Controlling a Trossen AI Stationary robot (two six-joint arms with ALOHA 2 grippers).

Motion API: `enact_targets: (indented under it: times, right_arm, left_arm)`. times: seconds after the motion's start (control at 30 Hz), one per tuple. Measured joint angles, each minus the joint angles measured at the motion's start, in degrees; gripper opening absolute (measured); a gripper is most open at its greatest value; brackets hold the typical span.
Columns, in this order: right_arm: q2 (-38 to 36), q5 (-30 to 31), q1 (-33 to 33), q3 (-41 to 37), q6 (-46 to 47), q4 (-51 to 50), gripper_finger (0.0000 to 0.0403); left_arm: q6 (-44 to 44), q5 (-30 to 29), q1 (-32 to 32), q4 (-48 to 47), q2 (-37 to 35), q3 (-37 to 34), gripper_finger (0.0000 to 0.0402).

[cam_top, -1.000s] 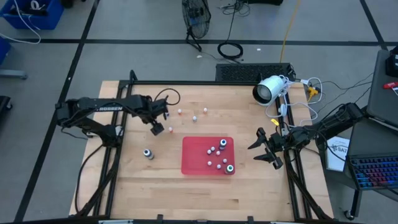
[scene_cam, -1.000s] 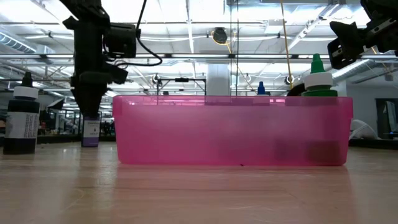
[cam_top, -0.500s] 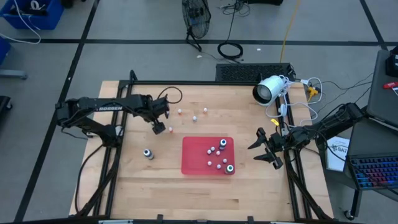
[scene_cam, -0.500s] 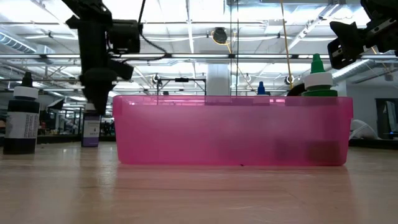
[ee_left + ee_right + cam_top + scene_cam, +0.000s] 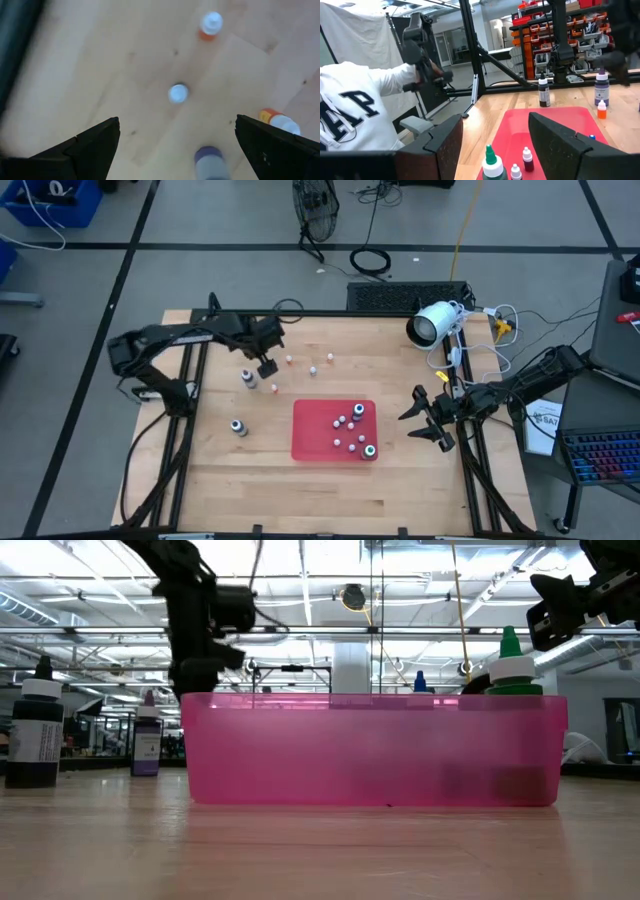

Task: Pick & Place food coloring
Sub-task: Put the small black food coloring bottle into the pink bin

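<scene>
1. We see a pale wood-plank table (image 5: 320, 470) with a red translucent plastic tray (image 5: 318, 442), rectangular, smooth-walled. In the low view it reads pink.
2. Food coloring: small round bottles. Seven or so stand inside the tray, including the green-capped bottle (image 5: 370, 450) with a tapered tip, at the tray corner nearest the right gripper.
3. Loose bottles on the table: a purple-capped bottle (image 5: 247, 376) just beside the left gripper, an orange-tipped bottle (image 5: 273, 388) below it, a grey bottle with black cap (image 5: 238, 427) nearer the table's front, and three tiny ones (image 5: 312, 370) past the left gripper, toward the table's back.
4. Left gripper (image 5: 266, 366): fingers spread, holding nothing, above the table.
5. Versus 1 s ago: the left gripper was over the purple-capped bottle; now it sits up and toward centre, and that bottle stands uncovered.
6. Right gripper (image 5: 425, 420): jaws apart, empty, parked just off the tray's right side, unchanged.
7. The left wrist view and the high view show the bottle caps from straight above.
8. Only the right wrist view shows a person in a white sweatshirt (image 5: 355, 110) beyond the table.
</scene>
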Motion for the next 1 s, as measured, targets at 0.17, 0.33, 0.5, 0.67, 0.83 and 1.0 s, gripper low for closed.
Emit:
enact_targets:
  times: [0.17, 0.33, 0.5, 0.67, 0.83, 1.0]
  right_arm:
    - [0.0, 0.0, 0.0, 0.0, 0.0, 0.0, 0.0216]
    - [0.0, 0.0, 0.0, 0.0, 0.0, 0.0, 0.0214]
    - [0.0, 0.0, 0.0, 0.0, 0.0, 0.0, 0.0214]
    - [0.0, 0.0, 0.0, 0.0, 0.0, 0.0, 0.0217]
    - [0.0, 0.0, 0.0, 0.0, 0.0, 0.0, 0.0213]
    - [0.0, 0.0, 0.0, 0.0, 0.0, 0.0, 0.0216]
  left_arm:
    - [2.6, 1.8, 0.4, 3.7, 5.6, -0.1, 0.0392]
    - [3.7, 2.0, 0.6, 4.9, 9.2, 0.0, 0.0392]
    - [3.6, 1.6, 1.6, 4.4, 11.1, 0.0, 0.0392]
    - [1.3, 1.5, 2.6, 5.1, 11.1, -0.2, 0.0392]
    - [1.6, 1.5, 2.6, 5.5, 11.1, -0.2, 0.0392]
    - [1.7, 1.5, 2.5, 5.5, 11.1, -0.2, 0.0392]
